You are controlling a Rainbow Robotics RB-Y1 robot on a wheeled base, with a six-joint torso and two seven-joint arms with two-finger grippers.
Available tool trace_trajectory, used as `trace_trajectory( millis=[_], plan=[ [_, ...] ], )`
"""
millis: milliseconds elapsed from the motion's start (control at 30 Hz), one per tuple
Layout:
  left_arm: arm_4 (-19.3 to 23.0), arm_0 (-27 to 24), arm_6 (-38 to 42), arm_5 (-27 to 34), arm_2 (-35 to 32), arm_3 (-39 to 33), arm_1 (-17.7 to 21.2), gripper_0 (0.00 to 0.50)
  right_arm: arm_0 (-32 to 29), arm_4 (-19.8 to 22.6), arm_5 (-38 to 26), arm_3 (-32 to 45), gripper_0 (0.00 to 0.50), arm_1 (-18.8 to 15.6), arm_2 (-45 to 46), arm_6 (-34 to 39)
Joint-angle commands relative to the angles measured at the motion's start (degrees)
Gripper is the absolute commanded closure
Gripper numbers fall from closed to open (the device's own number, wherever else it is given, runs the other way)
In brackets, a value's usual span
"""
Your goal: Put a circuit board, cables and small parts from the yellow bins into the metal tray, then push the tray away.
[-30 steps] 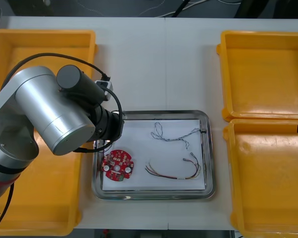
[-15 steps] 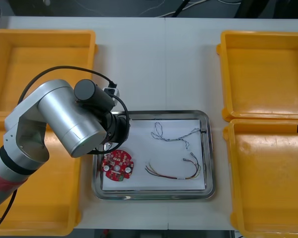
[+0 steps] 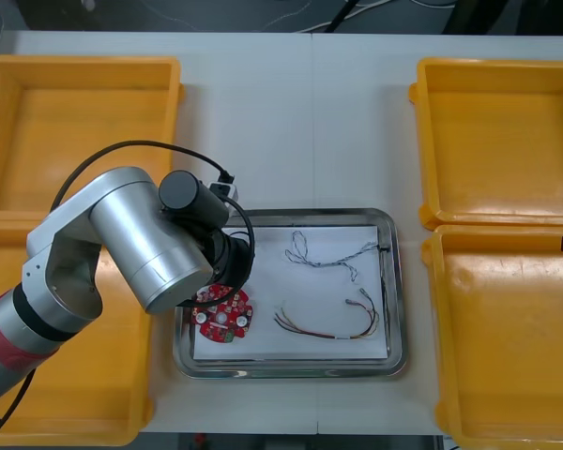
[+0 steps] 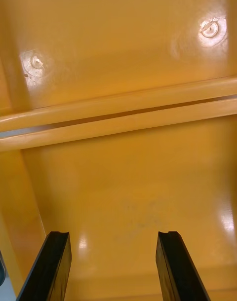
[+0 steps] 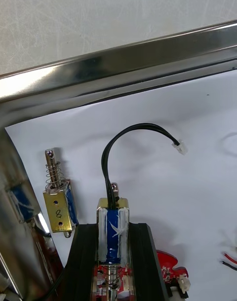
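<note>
My left gripper (image 5: pixel 113 228) is shut on a small metal part (image 5: pixel 112 213), a brass body with blue tape and a looping black cable (image 5: pixel 129 133). It hangs over the white inside of the metal tray (image 3: pixel 395 281), near its left rim. A second small metal part (image 5: pixel 58 208) lies beside the tray wall. The red circuit board (image 3: pixel 223 317) lies just past the fingers, partly under my left arm (image 3: pixel 141 244). A twisted blue and white cable (image 3: pixel 330 256) and a red and yellow cable (image 3: pixel 336 325) lie in the tray. My right gripper (image 4: pixel 112 239) stands open over a bare yellow bin floor (image 4: pixel 128 182).
Two yellow bins stand at the left (image 3: pixel 75 112) and two at the right (image 3: pixel 497 141); the right pair look bare inside. The tray's shiny rim (image 5: pixel 123 69) runs close beyond the held part, with light table (image 3: pixel 300 122) past it.
My left arm has swung to the right and nearer the front, farther over the tray's left edge and the circuit board. The things in the tray have not moved.
</note>
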State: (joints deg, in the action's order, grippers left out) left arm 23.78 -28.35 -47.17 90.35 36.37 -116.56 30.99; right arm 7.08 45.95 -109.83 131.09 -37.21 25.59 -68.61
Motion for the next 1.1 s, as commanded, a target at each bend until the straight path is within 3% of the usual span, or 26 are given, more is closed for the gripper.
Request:
trace_trajectory(
  millis=[33,567,1100],
  plan=[
    [-0.3,-0.6,3.7,-0.8,1.0,0.1,0.4,0.5,-0.7,0.3,-0.2,1.7,0.0,-2.2,1.6,2.2],
    [-2.0,-3.6,4.7,-2.8,2.3,5.9,-2.7,0.5,-0.7,0.3,-0.2,1.7,0.0,-2.2,1.6,2.2],
    [-1.8,-4.0,5.2,-2.8,2.2,6.1,-3.4,0.5,-0.7,0.3,-0.2,1.7,0.0,-2.2,1.6,2.2]
  ],
)
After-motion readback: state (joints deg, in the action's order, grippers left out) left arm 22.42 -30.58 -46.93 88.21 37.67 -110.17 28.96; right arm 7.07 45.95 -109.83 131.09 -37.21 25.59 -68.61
